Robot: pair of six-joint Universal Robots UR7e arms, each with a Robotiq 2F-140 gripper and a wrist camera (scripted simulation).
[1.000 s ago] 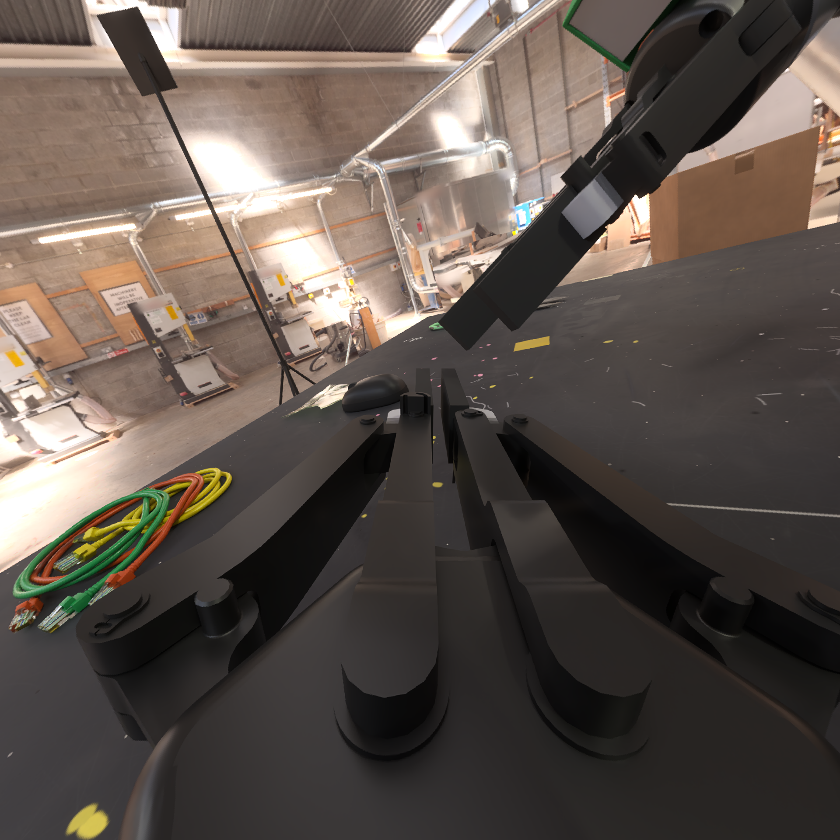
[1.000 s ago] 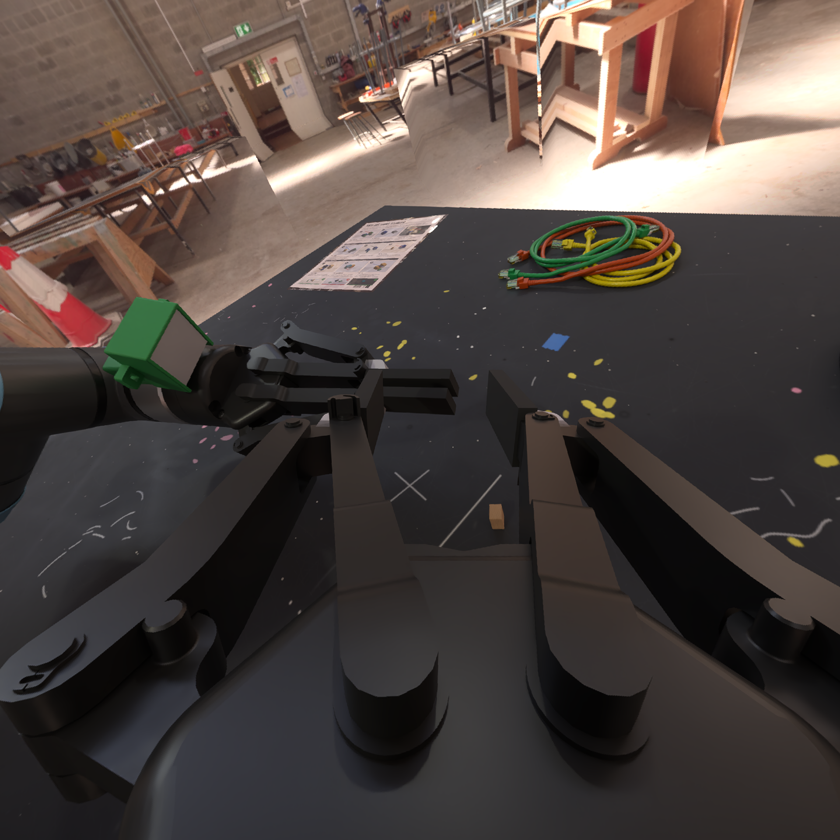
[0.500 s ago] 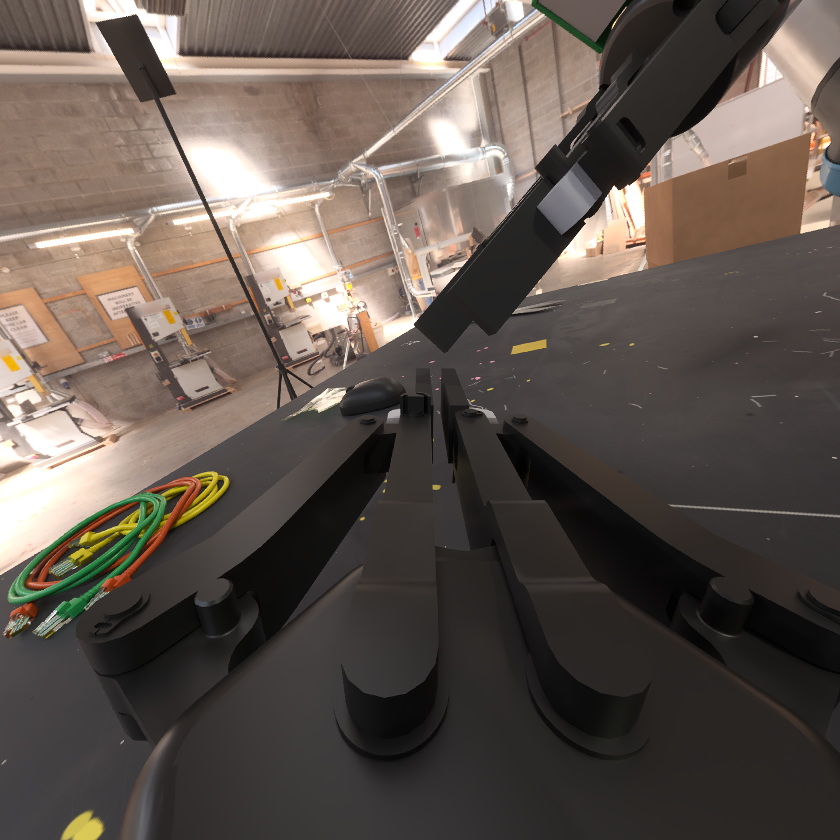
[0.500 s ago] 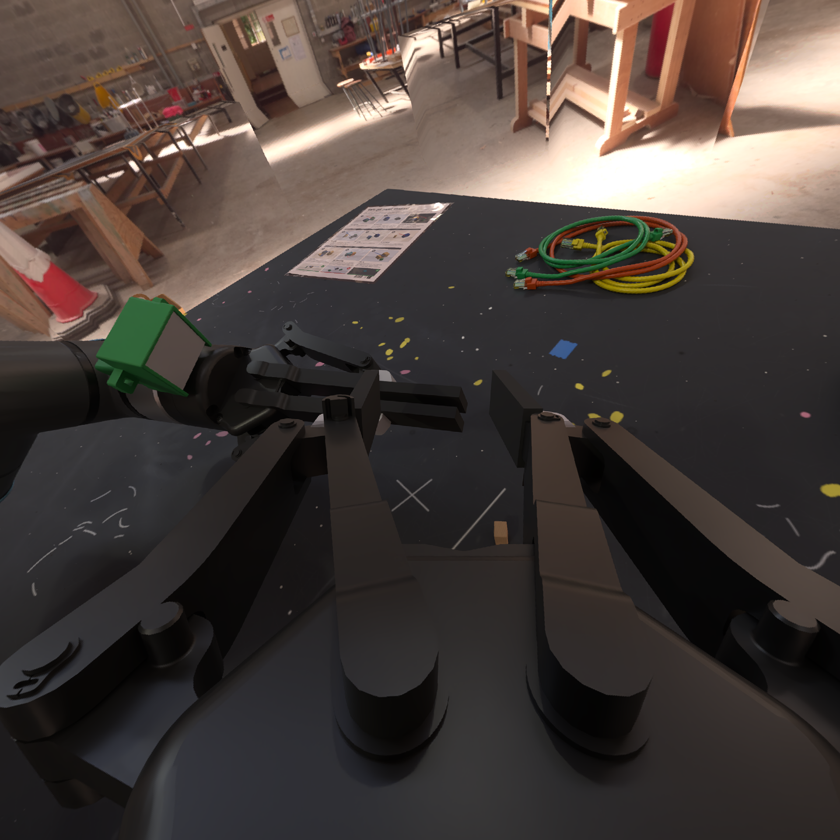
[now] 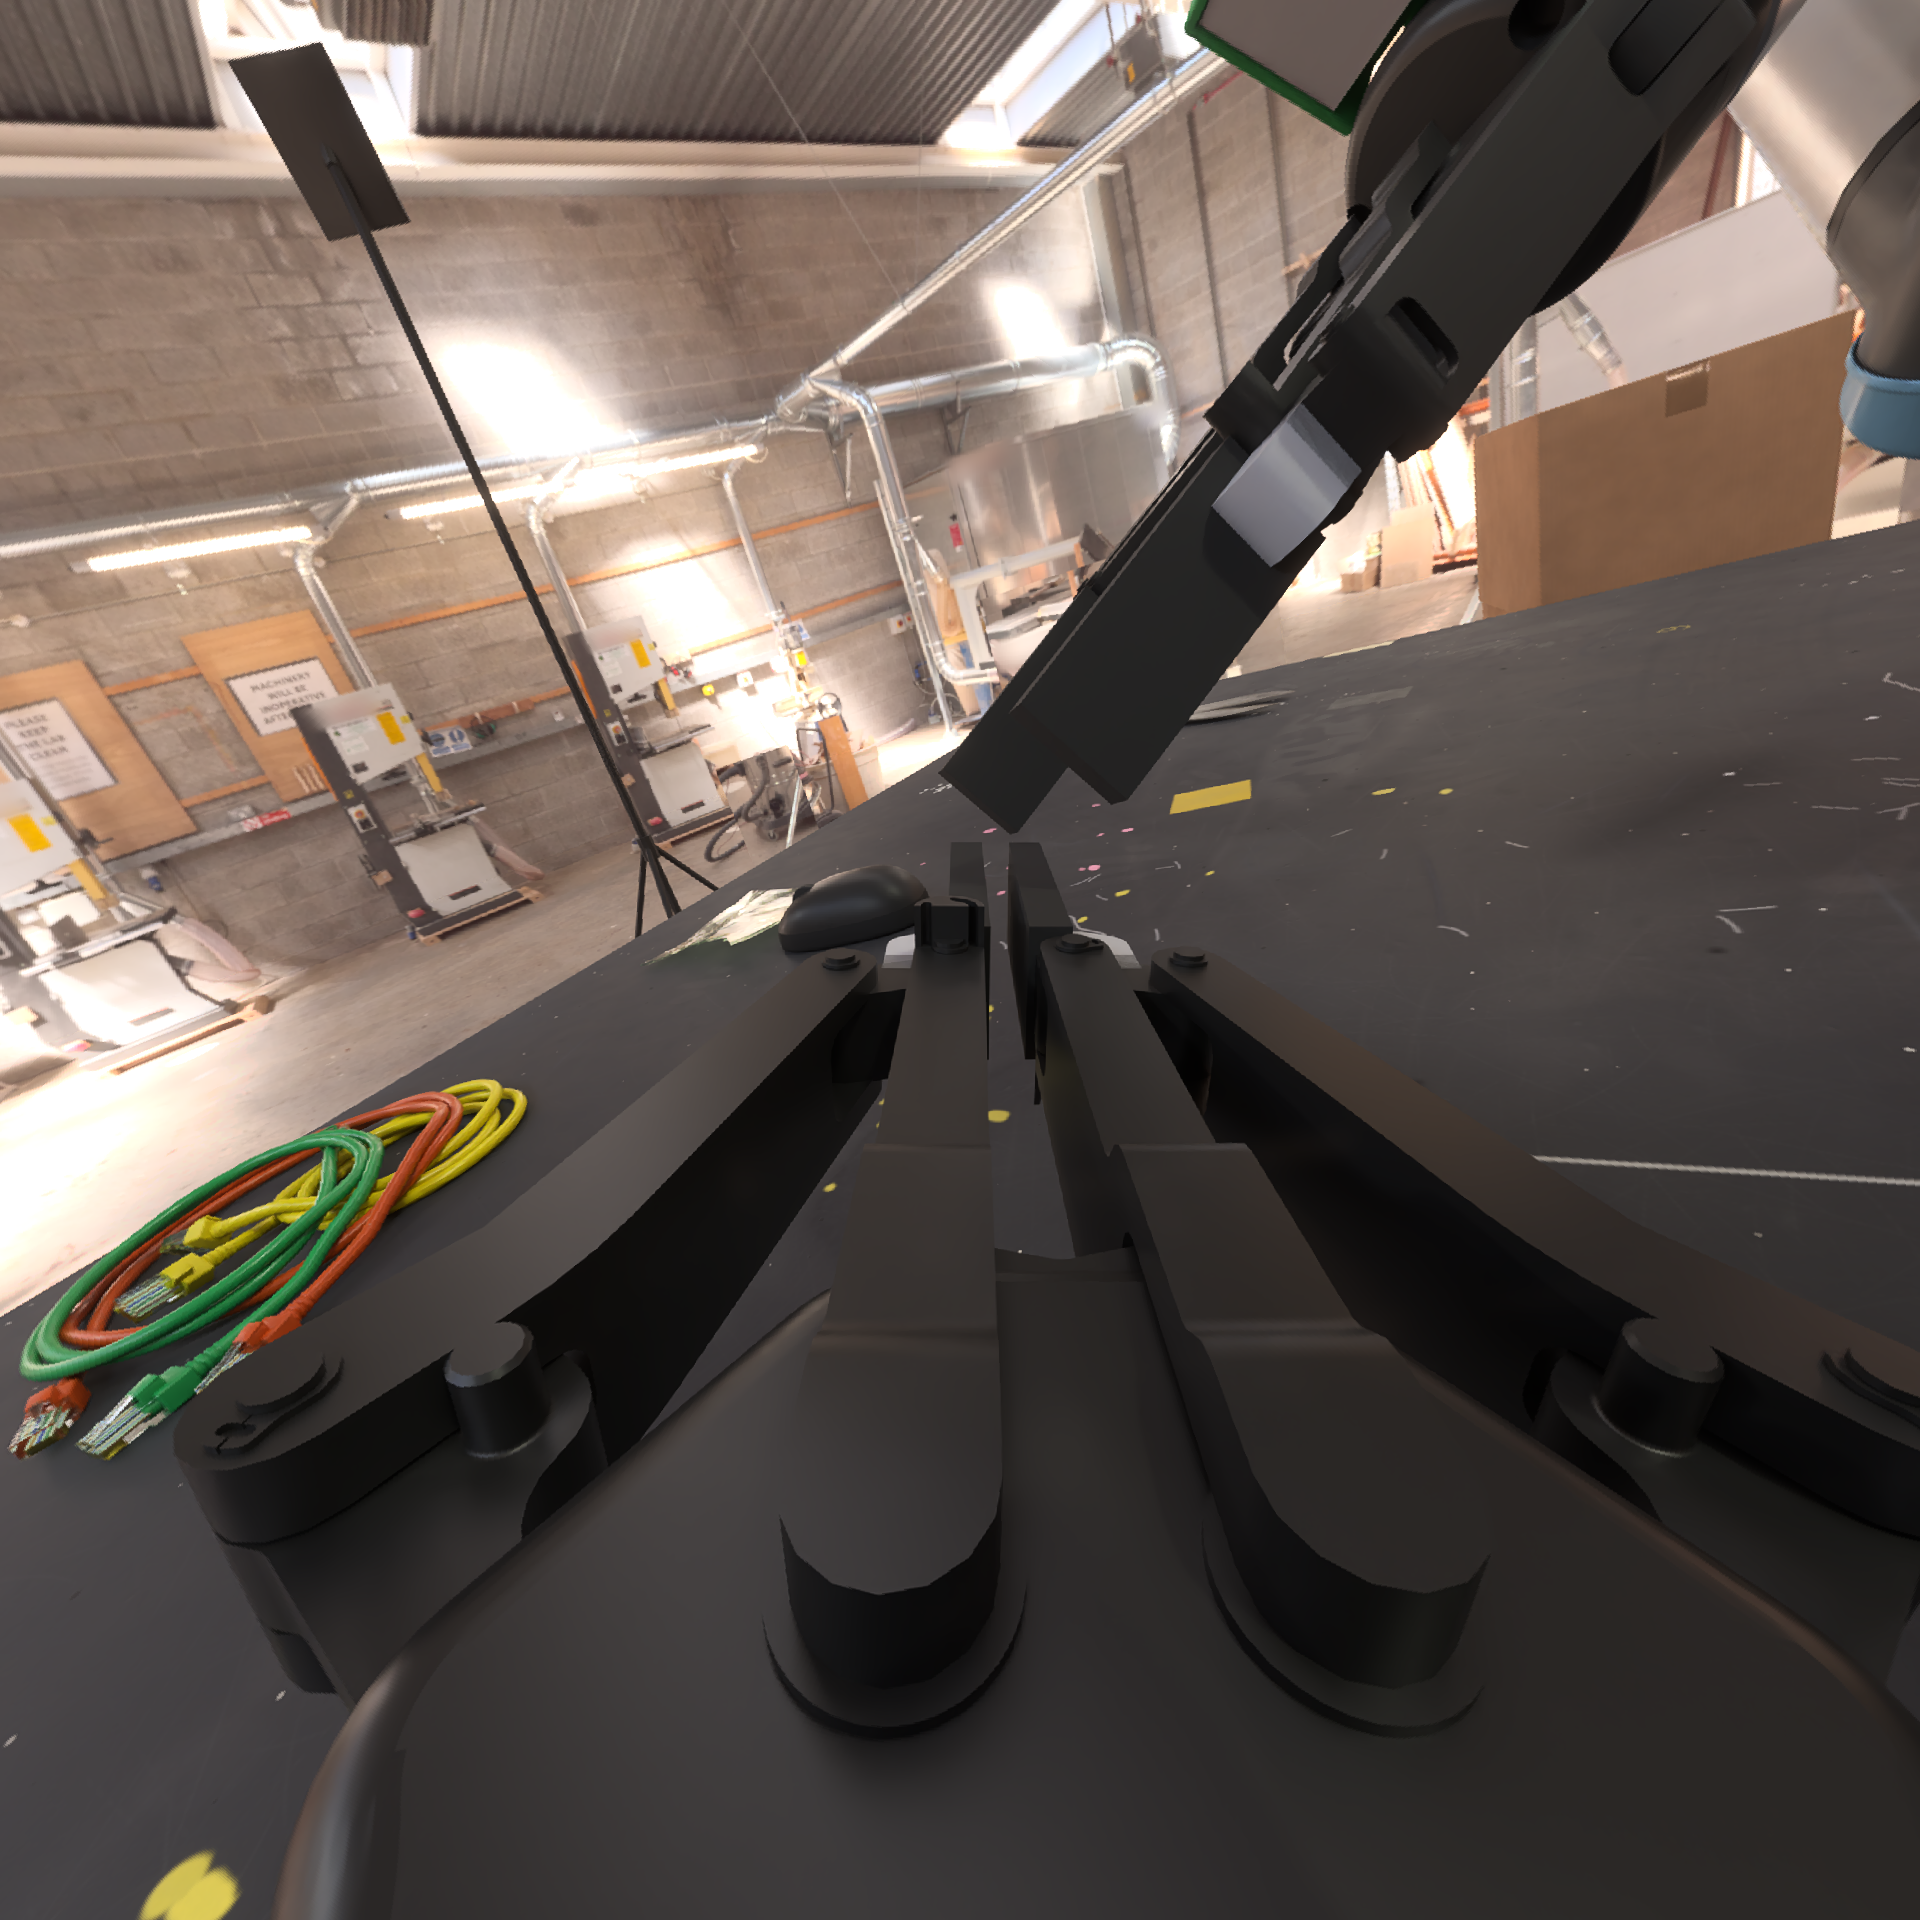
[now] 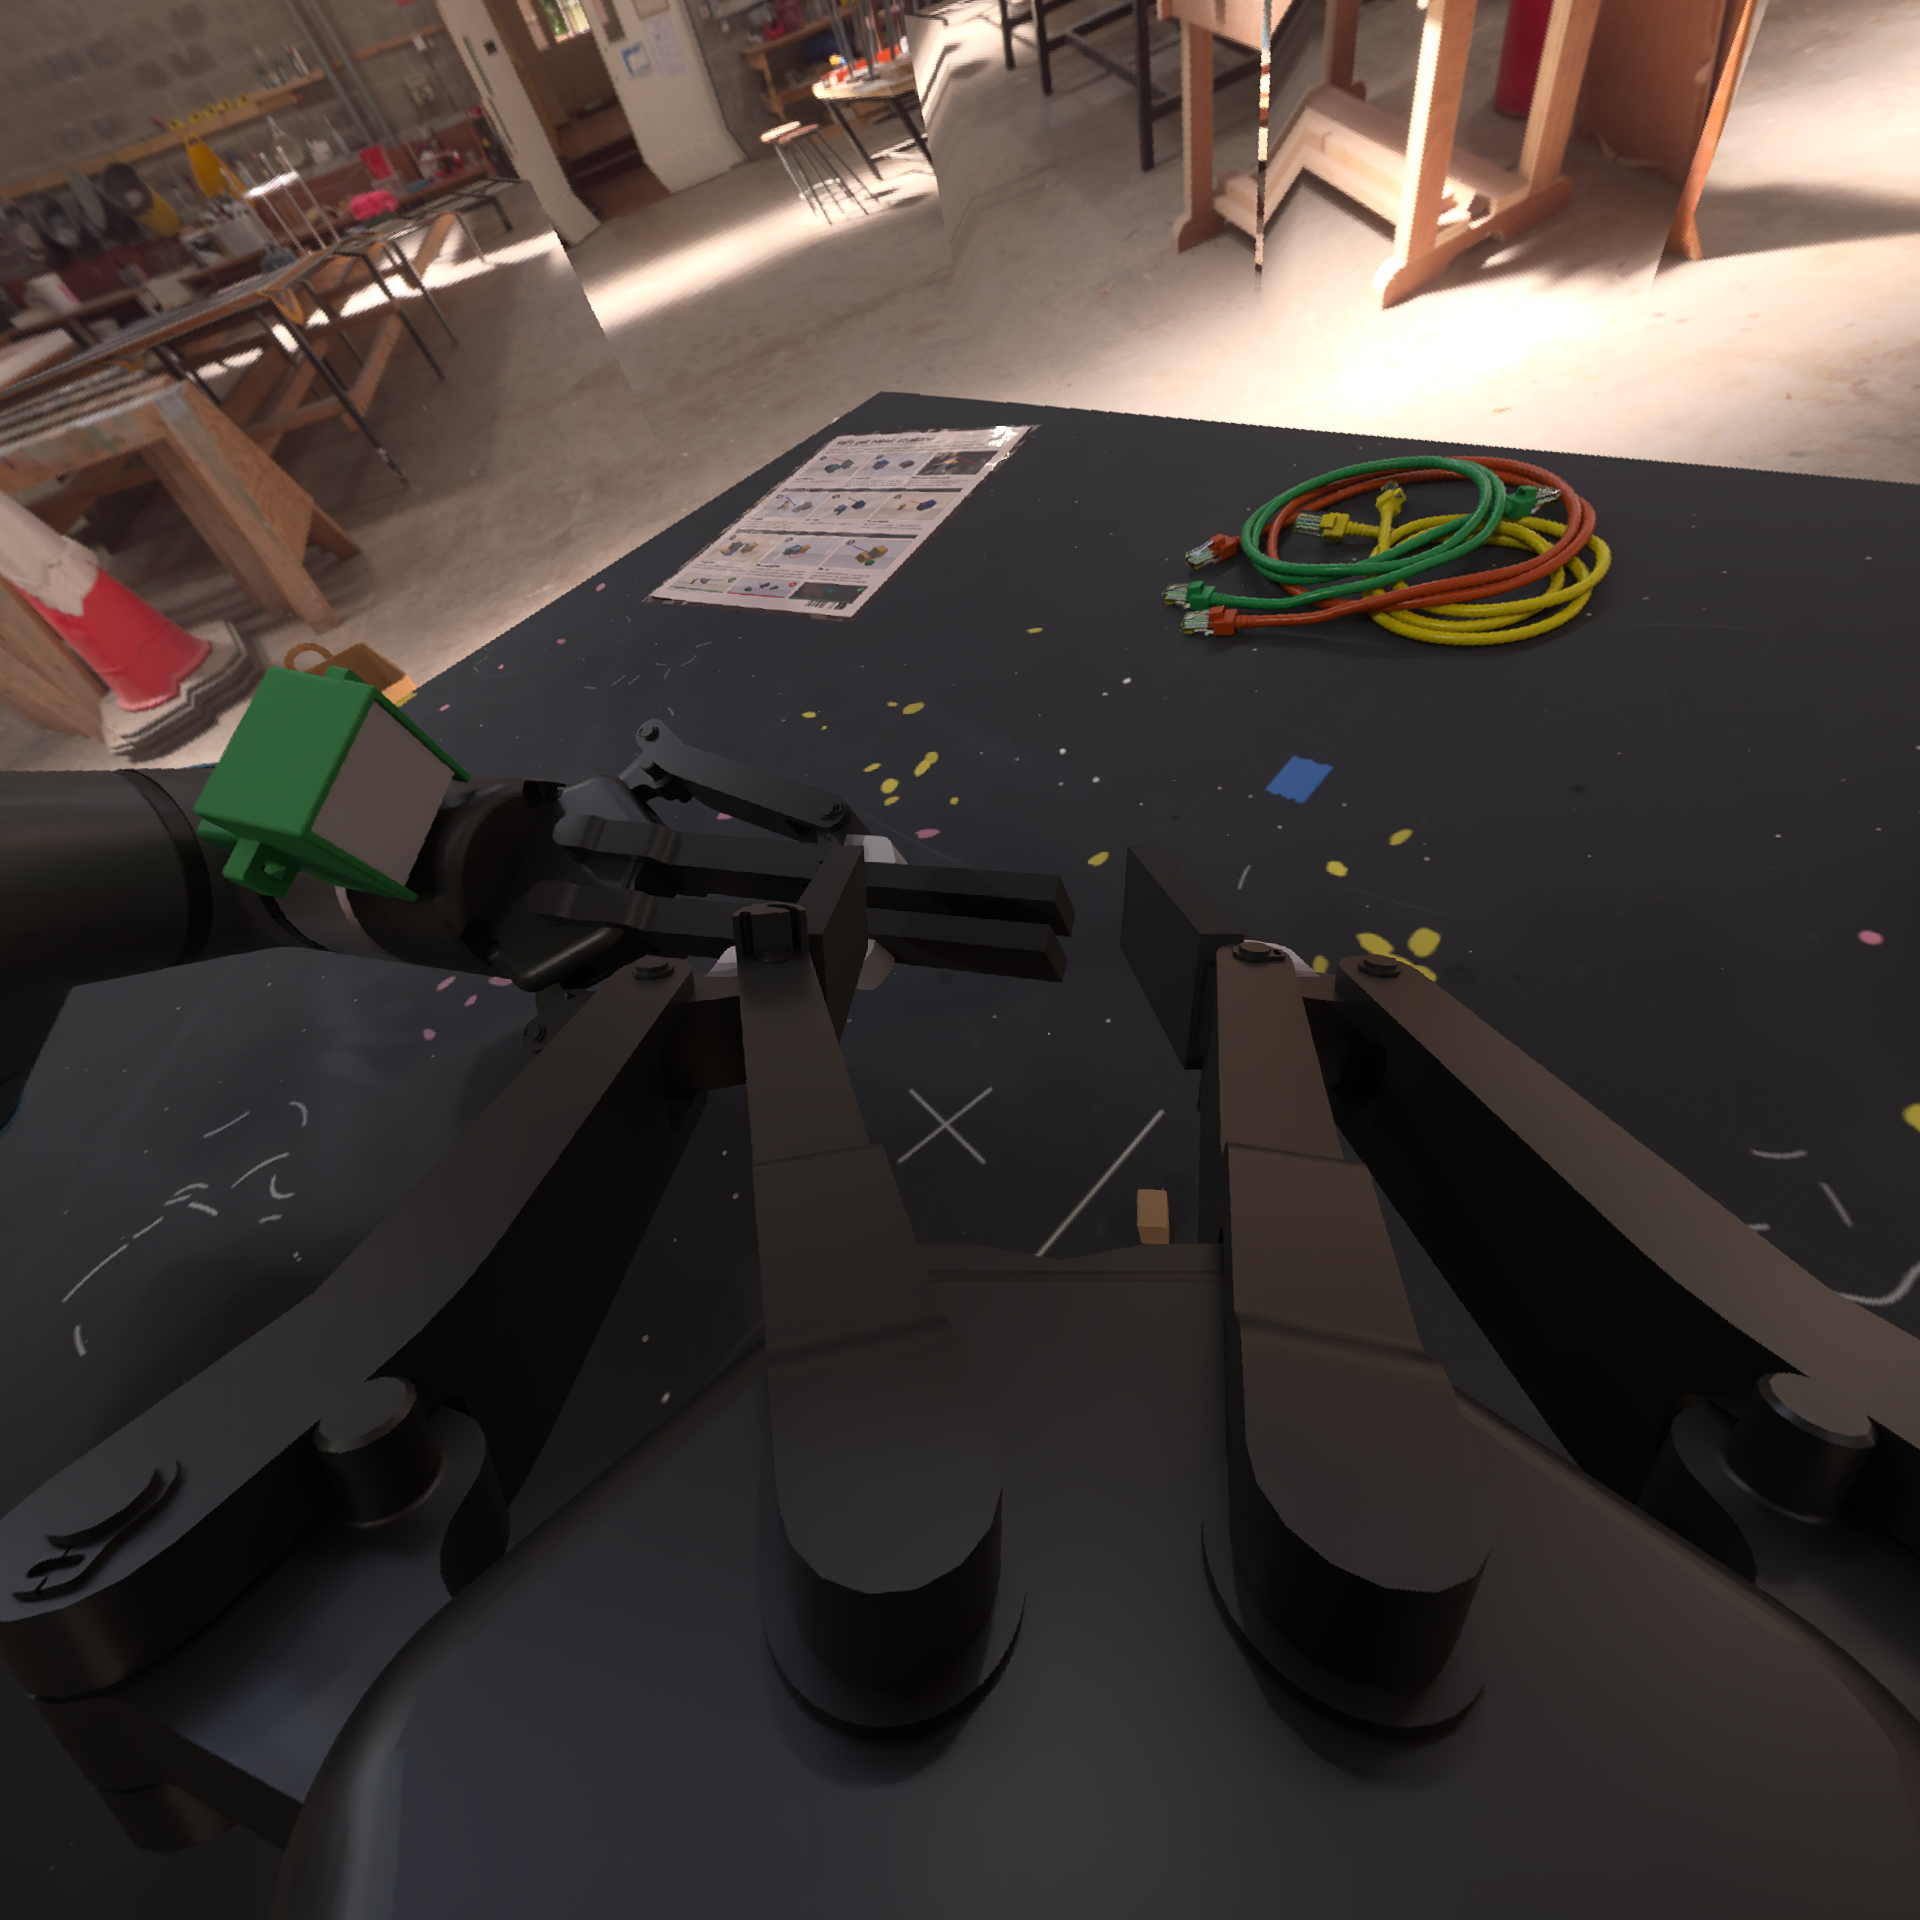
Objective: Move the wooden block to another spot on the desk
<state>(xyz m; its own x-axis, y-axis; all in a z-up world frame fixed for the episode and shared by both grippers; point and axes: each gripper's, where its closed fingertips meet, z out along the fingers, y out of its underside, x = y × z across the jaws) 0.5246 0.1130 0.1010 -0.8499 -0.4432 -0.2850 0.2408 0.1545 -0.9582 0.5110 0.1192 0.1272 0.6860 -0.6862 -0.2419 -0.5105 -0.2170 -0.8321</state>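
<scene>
The small, pale wooden block (image 6: 1151, 1216), likely light and rigid, is lying on the dark desk (image 6: 1558, 831) beside a white chalk line (image 6: 1101, 1184); its flat opposite sides are judged the best hold. The right gripper (image 6: 992, 940) fingers are being held wide and empty above the block, while the left gripper (image 5: 995, 868) fingers are being kept nearly together, empty.

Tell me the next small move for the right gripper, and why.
Probably lower the right gripper and draw it back until its open jaws bracket the wooden block. The block sits free on the desk beside a white line, below the fingers, partly hidden by the gripper body. The left gripper is shut and empty.
</scene>
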